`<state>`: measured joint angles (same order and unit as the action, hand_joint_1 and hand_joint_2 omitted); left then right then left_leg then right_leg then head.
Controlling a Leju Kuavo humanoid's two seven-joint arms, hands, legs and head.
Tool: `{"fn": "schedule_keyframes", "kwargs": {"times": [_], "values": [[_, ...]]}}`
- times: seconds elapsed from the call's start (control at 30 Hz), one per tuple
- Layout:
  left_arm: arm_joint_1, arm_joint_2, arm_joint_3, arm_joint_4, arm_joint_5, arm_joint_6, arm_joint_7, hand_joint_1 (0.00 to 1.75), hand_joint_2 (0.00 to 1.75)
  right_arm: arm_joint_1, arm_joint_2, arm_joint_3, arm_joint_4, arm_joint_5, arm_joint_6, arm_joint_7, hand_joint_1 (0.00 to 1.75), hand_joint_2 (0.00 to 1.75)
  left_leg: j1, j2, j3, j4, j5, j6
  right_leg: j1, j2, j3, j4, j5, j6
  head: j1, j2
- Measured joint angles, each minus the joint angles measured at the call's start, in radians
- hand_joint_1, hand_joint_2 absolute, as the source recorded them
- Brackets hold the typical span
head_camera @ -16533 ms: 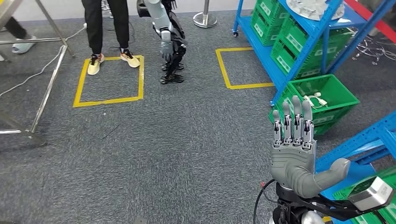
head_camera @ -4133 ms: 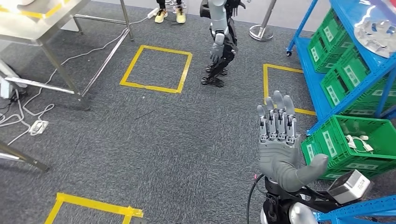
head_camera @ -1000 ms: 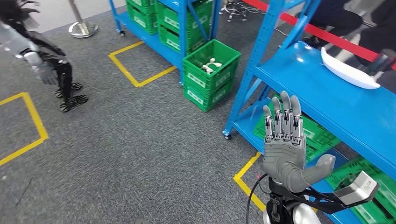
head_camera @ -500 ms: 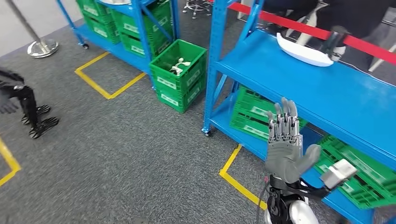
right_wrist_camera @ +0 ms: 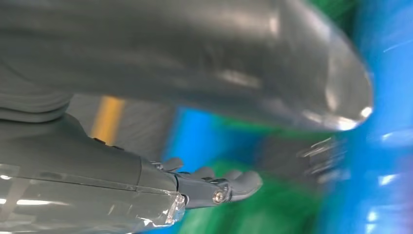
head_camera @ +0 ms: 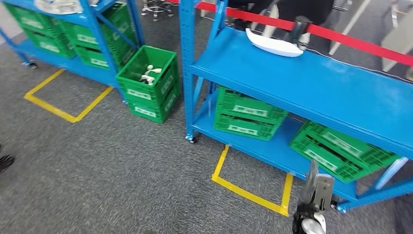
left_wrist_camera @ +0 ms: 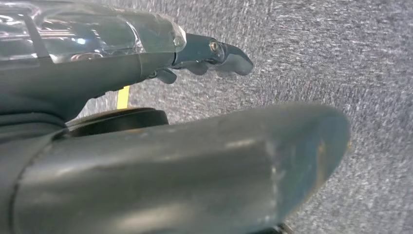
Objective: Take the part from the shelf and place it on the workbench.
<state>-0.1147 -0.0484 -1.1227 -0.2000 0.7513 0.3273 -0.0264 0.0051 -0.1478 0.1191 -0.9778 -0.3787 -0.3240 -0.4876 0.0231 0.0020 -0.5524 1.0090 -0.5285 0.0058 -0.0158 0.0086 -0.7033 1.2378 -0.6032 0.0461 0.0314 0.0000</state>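
1. At about one o'clock in the head view, the white part (head_camera: 272, 45) lies on the blue shelf (head_camera: 311, 83), near its far edge, beside a dark upright object (head_camera: 299, 31).
2. Shallow, curved and boat-like, it looks to be a light, stiff moulded shell, probably smooth and slippery.
3. Best hold, I judge: pinch the long near rim close to its middle so it stays level.
4. Right hand (right_wrist_camera: 214, 187) and left hand (left_wrist_camera: 209, 56) each hold nothing, fingers loosely extended.

Blue shelf (head_camera: 311, 80) (green crates (head_camera: 249, 117))
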Motion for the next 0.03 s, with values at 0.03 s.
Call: {"fn": "schedule_keyframes", "kwargs": {"times": [0.03], "values": [[0.0,0.001,0.0,0.0,0.0,0.0,0.001,0.0,0.0,0.0,0.001,-0.004,0.035,0.0,0.0,-0.004,0.0,0.0,0.0,0.009,0.002,0.0,-0.003,0.0,-0.001,-0.003,-0.019,0.03,-0.008,0.002,0.001,0.0]]}}
